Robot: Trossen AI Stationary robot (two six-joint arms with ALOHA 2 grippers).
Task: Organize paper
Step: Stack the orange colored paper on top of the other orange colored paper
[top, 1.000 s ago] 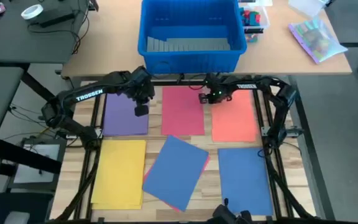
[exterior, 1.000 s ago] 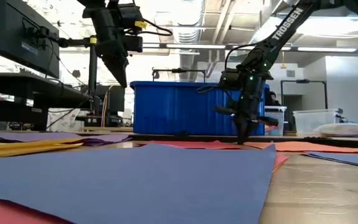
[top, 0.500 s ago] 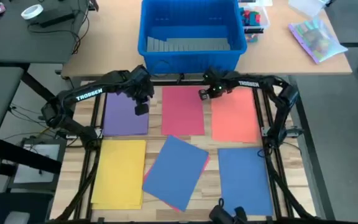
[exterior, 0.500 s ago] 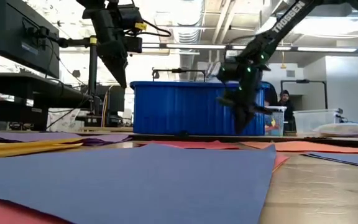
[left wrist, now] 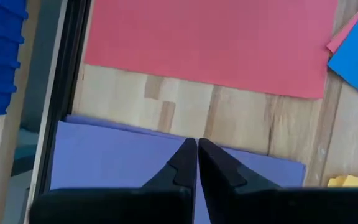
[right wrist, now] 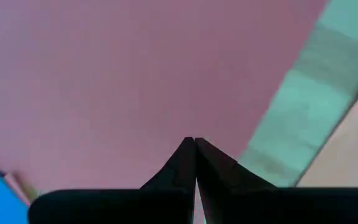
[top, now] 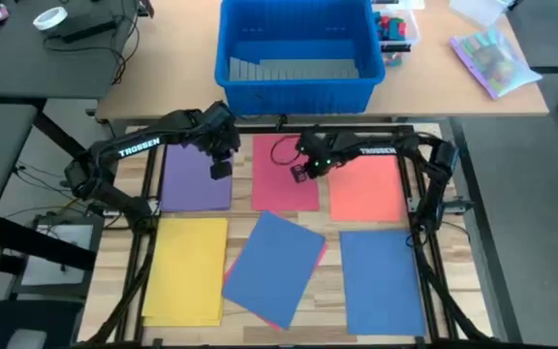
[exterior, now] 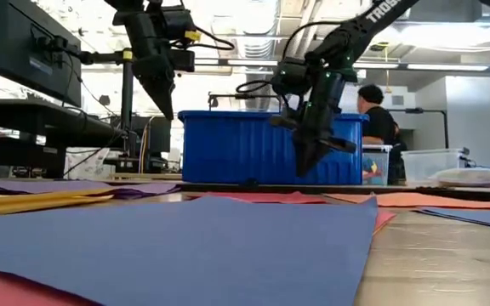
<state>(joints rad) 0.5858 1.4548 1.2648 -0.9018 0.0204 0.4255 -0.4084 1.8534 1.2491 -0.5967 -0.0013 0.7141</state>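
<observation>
Table (top: 245, 206): we see a wooden top inside the arms' frame, with coloured sheets laid out in two rough rows.
Blue bin (top: 296, 53): it sits on the far desk beyond the frame, apart from the paper.
Far row of paper: purple sheet (top: 197, 176), red sheet (top: 284, 174) and orange sheet (top: 366, 184), side by side with bare wood between them.
Near row of paper: yellow sheet (top: 186, 269), a tilted blue sheet (top: 275, 266) lying skewed over a pink sheet (top: 250, 300) whose edge peeks out, and a straight blue sheet (top: 381, 281).
Right gripper (top: 299, 173): we find it raised above the red sheet's right part, fingers pressed together and holding nothing; the low view shows it clear of the table.
Left gripper (top: 220, 171): it hangs over the purple sheet's right edge, fingers together and empty, also well above the table.
Person (exterior: 376, 119): stands in the room behind the bin, away from both arms.
Our judgement of risk: closed tips coming down on the red sheet would push rather than pinch it, so the sheet may slide across the wood or crumple at the point of contact.
Second risk: the thin sheets lie flat, so a grasp at an edge could miss, or drag a neighbour out of line.
Third risk: the tilted blue sheet overlaps the pink one, and lifting either could carry the other along.
</observation>
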